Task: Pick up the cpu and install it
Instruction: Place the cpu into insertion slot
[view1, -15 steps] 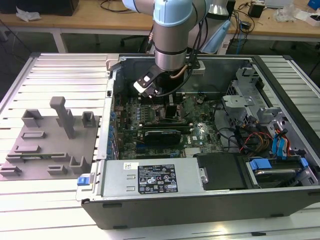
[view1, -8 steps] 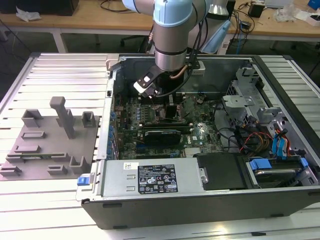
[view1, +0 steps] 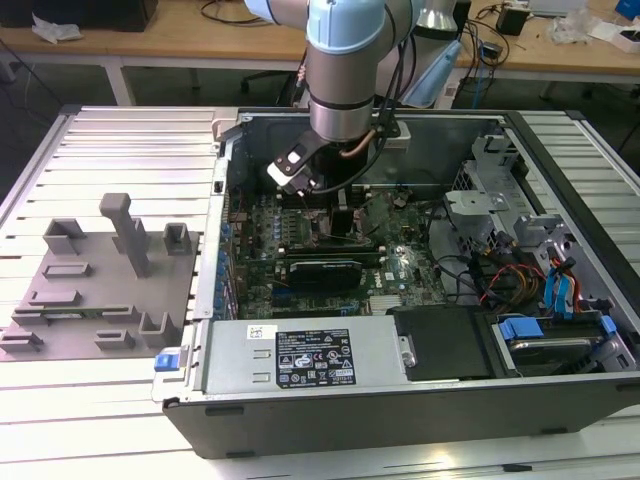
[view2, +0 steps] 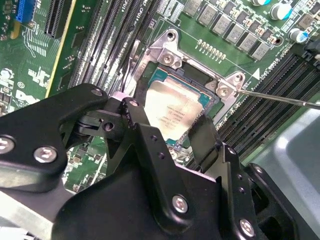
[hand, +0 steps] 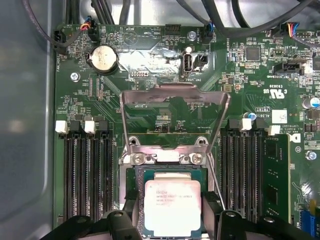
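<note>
- Gripper (view2: 167, 125) part open around the cpu (view2: 175, 107), one finger (view2: 132, 115) beside each of two opposite edges.
- In both wrist views, cpu flat inside the socket (hand: 165, 172), silvery top up, directly between the fingertips.
- Hinged metal load plate (hand: 175, 92) standing open just beyond the socket, with memory slots (hand: 85, 170) on either side.
- In the exterior view, arm (view1: 345, 70) reaching down from the upper centre of the frame into the open computer case (view1: 400, 420), low over the green motherboard (view1: 400, 270).
- Grey fixture (view1: 100, 270) on the table (view1: 100, 420) at the exterior view's left, well apart from the gripper.
</note>
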